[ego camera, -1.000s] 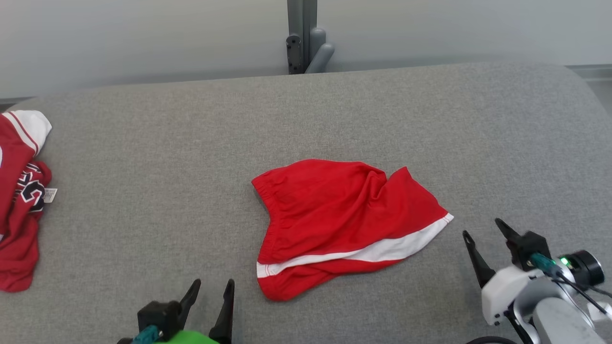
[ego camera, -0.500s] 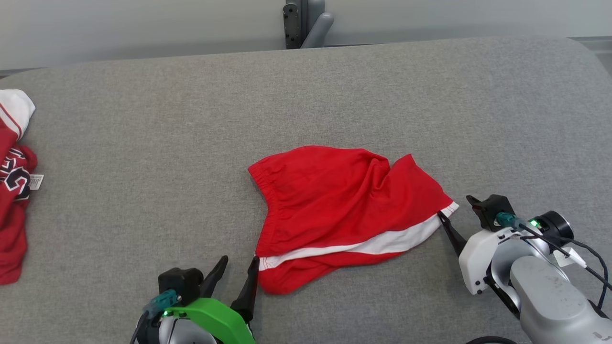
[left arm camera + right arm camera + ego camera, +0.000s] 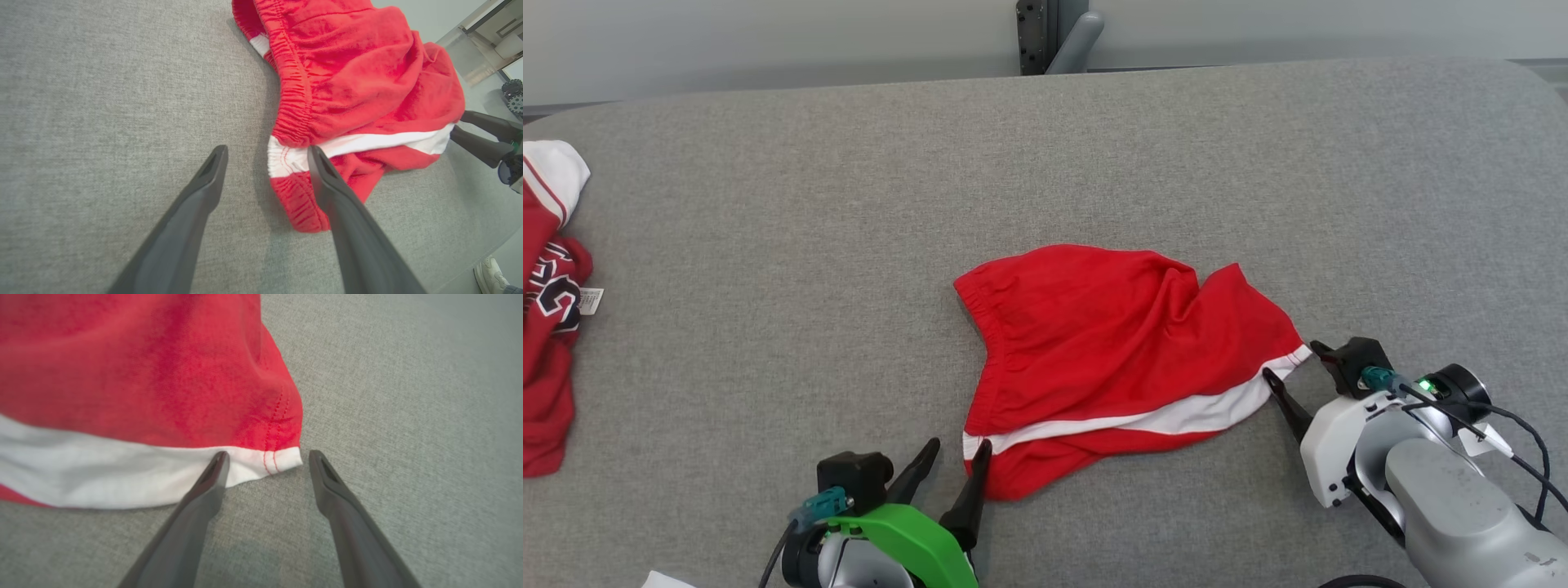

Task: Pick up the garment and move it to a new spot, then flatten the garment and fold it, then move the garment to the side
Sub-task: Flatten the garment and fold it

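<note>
Dark fingers on the left claw [image 3: 267, 151] are spread wide with nothing pinched between them. They're right at the near left corner of the red shorts [image 3: 1111, 343]. In the left wrist view the end of the white stripe [image 3: 1176, 416], where it meets the gathered waistband [image 3: 292, 81], sits in the gap, and one finger crosses over the red fabric just below it. Can't honestly tell if that finger is pressing on the cloth or just above it. The right claw [image 3: 268, 454] is the same deal, jaws wide and holding nothing, parked at the opposite end of the stripe. In its wrist view the white hem corner with the red stitching pokes into the gap between the tips, and one tip overlaps the edge of the white band. The shorts themselves lie rumpled about mid-way across the grey fabric surface [image 3: 768, 245], a bit toward the robot's side. The waistband runs down the left edge, there's a fold up the middle, and the stripe runs diagonally along the near edge. Way off at the far left edge of the surface there's a red and white jersey [image 3: 547, 343] in a heap, well apart from the shorts. A grey post [image 3: 1045, 33] stands behind the far edge.
</note>
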Robot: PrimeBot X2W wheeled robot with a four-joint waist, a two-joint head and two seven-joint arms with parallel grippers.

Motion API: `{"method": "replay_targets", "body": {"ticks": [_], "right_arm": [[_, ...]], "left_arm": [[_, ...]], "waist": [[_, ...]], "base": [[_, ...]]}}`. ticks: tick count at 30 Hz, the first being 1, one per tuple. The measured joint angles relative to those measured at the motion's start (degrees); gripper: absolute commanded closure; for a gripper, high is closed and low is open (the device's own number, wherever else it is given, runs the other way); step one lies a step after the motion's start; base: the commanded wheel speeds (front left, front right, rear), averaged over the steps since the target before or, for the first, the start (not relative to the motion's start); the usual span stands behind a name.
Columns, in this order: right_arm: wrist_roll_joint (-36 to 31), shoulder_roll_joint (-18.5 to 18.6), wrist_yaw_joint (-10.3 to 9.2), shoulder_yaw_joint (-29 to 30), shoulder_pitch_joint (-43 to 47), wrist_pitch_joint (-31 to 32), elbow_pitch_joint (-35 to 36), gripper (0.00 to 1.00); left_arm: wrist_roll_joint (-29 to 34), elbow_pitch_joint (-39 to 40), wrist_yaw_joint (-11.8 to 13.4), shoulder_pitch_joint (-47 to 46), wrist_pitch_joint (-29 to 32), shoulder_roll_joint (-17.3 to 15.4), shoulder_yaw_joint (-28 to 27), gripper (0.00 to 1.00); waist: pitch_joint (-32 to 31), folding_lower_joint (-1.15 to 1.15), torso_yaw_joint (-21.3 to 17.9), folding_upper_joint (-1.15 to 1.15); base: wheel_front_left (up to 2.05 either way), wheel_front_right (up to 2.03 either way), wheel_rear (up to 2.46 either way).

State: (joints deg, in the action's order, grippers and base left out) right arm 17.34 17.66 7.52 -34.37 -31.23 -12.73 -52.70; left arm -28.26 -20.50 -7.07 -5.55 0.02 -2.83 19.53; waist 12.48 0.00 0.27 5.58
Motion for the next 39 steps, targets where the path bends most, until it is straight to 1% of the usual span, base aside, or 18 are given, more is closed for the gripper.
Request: {"method": "replay_targets", "body": {"ticks": [6, 7, 9, 11, 13, 14, 18, 20, 22, 23, 24, 25, 26, 27, 29, 30, 35, 39], "right_arm": [[1.4, 0.4, 0.00, -2.9, -1.5, -1.0, -1.5, 0.00], [1.7, 0.4, 0.00, -3.2, -1.8, -1.1, -1.7, 0.01], [2.2, 0.4, 0.00, -3.7, -2.1, -1.4, -2.0, 0.12], [2.7, 0.3, 0.01, -4.3, -2.3, -1.5, -2.4, 0.28], [2.9, 0.3, 0.01, -4.6, -2.4, -1.6, -2.6, 0.37], [3.1, 0.3, 0.01, -4.8, -2.6, -1.7, -2.7, 0.45], [3.8, 0.3, 0.01, -5.3, -3.1, -2.0, -3.4, 0.55], [4.1, 0.3, 0.01, -5.5, -3.1, -2.0, -3.5, 0.54], [4.2, 0.3, 0.01, -5.6, -3.2, -2.1, -3.5, 0.59], [4.2, 0.3, 0.01, -5.7, -3.2, -2.1, -3.5, 0.62], [4.3, 0.3, 0.01, -5.7, -3.2, -2.1, -3.5, 0.67], [4.3, 0.3, 0.01, -5.7, -3.2, -2.1, -3.5, 0.71], [4.3, 0.3, 0.01, -5.7, -3.2, -2.2, -3.5, 0.73], [4.3, 0.3, 0.01, -5.7, -3.2, -2.2, -3.4, 0.75], [4.3, 0.4, 0.01, -5.3, -3.2, -2.2, -2.6, 0.93], [4.3, 0.4, 0.01, -5.0, -3.2, -2.2, -2.3, 1.00], [5.4, 0.6, 0.00, -1.7, -1.7, -2.2, 0.7, 1.00], [9.9, 0.8, 0.00, 0.4, 0.2, -2.2, 5.5, 1.00]], "left_arm": [[-1.0, -0.8, -0.1, -0.9, 0.5, -0.2, 0.9, 0.00], [-1.1, -1.1, -0.1, -1.0, 0.7, -0.2, 1.0, 0.00], [-1.6, -1.7, -0.1, -1.0, 0.7, -0.2, 1.2, 0.00], [-1.8, -2.2, -0.1, -1.2, 0.9, -0.3, 1.4, 0.00], [-2.0, -2.3, -0.1, -1.3, 0.9, -0.3, 1.5, 0.00], [-2.0, -2.5, -0.1, -1.3, 0.9, -0.4, 1.6, 0.00], [-3.0, -3.2, -0.2, -1.7, 0.6, -0.4, 2.3, 0.00], [-3.1, -3.2, -0.2, -2.0, 0.1, -0.5, 2.7, 0.00], [-3.5, -3.1, -0.2, -2.2, -0.1, -0.5, 3.2, 0.00], [-3.6, -3.0, -0.2, -2.2, -0.1, -0.5, 3.5, 0.04], [-3.9, -3.0, -0.2, -2.3, -0.2, -0.5, 3.7, 0.51], [-4.0, -3.0, -0.2, -2.3, -0.4, -0.6, 4.1, 0.67], [-4.0, -3.0, -0.2, -2.5, -0.5, -0.8, 4.5, 1.00], [-4.0, -3.0, -0.2, -2.6, -0.6, -0.9, 4.6, 1.00], [-4.5, -3.0, -0.2, -2.7, -1.2, -1.2, 4.9, 1.00], [-4.5, -2.9, -0.2, -2.7, -1.4, -1.3, 5.0, 1.00], [-5.9, -1.3, -0.2, -2.7, -1.6, -2.1, 6.2, 1.00], [-9.2, 5.0, -0.3, -1.5, -0.6, -3.9, 5.6, 1.00]], "waist": [[0.1, 0.00, -0.1, 0.00], [0.1, 0.00, -0.2, 0.00], [0.2, 0.00, -0.2, 0.00], [0.2, 0.00, -0.1, 0.00], [0.2, 0.00, -0.1, 0.00], [0.2, 0.00, -0.1, 0.00], [0.3, 0.00, 0.0, 0.00], [0.4, 0.00, 0.0, 0.00], [0.3, 0.00, 0.0, 0.00], [0.3, 0.00, 0.0, 0.00], [0.3, 0.00, 0.1, 0.00], [0.3, 0.00, 0.0, 0.00], [0.3, 0.00, 0.0, 0.00], [0.3, 0.00, 0.0, 0.00], [0.2, 0.00, 0.0, 0.00], [0.2, 0.00, -0.1, 0.00], [-0.4, 0.00, -0.1, 0.00], [-0.8, 0.00, -0.6, 0.00]], "base": [[0.00, 0.00, 0.00], [0.00, 0.00, 0.00], [0.00, 0.00, 0.00], [0.00, 0.00, 0.00], [0.00, 0.00, 0.00], [0.00, 0.00, 0.00], [0.00, 0.00, 0.00], [0.00, 0.00, 0.00], [0.00, 0.00, 0.00], [0.00, 0.00, 0.00], [0.00, 0.00, 0.00], [0.00, 0.00, 0.00], [0.00, 0.00, 0.00], [0.00, 0.00, 0.00], [0.00, 0.00, 0.00], [0.00, 0.00, 0.00], [0.00, 0.00, 0.00], [0.00, 0.00, 0.00]]}}
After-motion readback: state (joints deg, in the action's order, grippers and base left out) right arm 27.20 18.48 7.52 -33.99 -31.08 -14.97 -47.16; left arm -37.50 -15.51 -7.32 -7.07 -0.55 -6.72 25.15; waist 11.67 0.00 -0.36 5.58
